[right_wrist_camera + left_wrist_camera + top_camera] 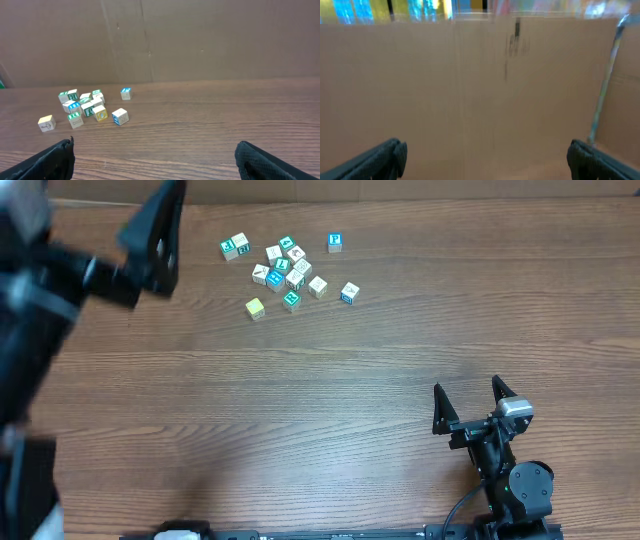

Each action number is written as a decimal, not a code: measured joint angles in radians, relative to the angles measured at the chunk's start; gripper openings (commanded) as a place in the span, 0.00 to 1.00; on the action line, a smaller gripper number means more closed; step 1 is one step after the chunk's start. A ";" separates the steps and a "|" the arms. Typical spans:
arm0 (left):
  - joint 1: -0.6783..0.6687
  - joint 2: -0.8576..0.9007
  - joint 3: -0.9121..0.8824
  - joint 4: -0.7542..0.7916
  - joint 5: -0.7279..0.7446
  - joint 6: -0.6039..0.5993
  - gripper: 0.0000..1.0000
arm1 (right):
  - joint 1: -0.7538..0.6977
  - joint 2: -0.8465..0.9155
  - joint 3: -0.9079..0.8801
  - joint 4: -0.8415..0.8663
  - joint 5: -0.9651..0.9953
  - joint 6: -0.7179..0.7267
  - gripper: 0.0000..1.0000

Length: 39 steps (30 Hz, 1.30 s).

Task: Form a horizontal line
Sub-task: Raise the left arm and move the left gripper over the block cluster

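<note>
Overhead: cubes [295, 280] scattered | left wrist: blurred cardboard wall [470, 90] | both jaws wide, empty

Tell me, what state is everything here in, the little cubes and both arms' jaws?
Cubes: bunched loosely at the far side of the table, not in a line.
Yellow cube: lying apart at the bunch's edge.
Left arm: jaws open, empty.
Right arm: jaws open, empty, away from the cubes.
</note>
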 measured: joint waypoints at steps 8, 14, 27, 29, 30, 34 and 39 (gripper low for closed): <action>0.000 0.307 0.111 -0.262 0.008 0.000 0.99 | 0.000 0.000 0.000 0.000 0.000 0.000 1.00; 0.000 0.435 0.111 -0.324 0.006 0.000 0.99 | 0.000 0.000 0.000 0.001 0.000 0.000 1.00; 0.000 0.558 0.111 -0.439 0.006 0.000 0.82 | 0.000 0.000 0.000 0.001 0.000 0.000 1.00; 0.000 0.568 0.111 -0.446 0.006 -0.001 0.46 | 0.000 0.000 0.000 0.001 0.000 0.000 1.00; 0.000 0.570 0.111 -0.448 0.006 0.000 0.33 | 0.000 0.000 0.000 0.000 0.000 0.000 1.00; 0.000 0.571 0.112 -0.448 0.001 0.000 0.09 | 0.000 0.000 0.000 0.000 0.000 0.000 1.00; 0.000 0.571 0.112 -0.467 -0.044 0.008 0.04 | 0.000 0.000 0.000 0.000 0.000 0.000 1.00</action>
